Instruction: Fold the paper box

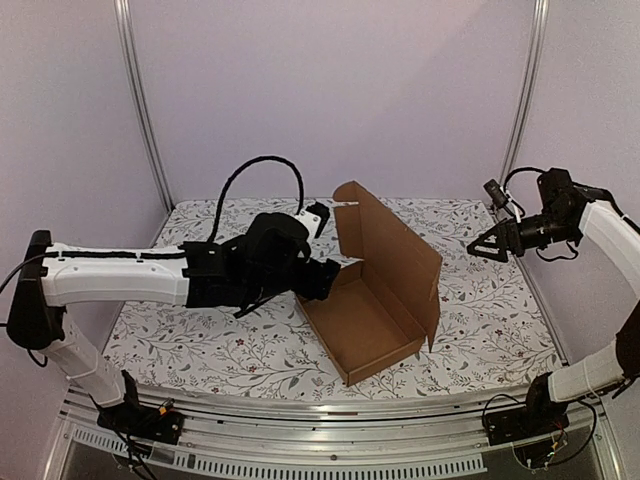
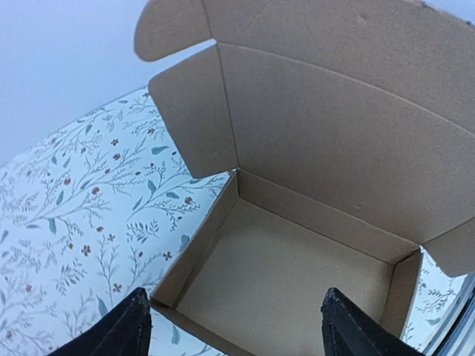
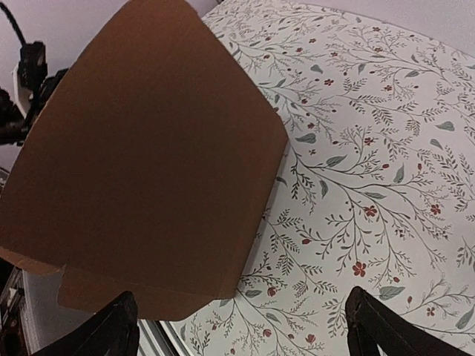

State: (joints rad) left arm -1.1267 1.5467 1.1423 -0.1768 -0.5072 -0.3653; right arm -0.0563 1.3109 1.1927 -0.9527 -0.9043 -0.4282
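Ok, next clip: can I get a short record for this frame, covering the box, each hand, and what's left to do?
box: brown cardboard, on the flowered table, tray walls raised
lid: standing upright, open, side flaps not tucked
left hand: open, at the tray's left edge, holding nothing
right hand: open, raised off to the right, clear of the box
remaining: lid not yet closed

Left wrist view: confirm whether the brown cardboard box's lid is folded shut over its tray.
No, the brown corrugated cardboard box stands open, its lid raised behind the tray and the tray floor bare.
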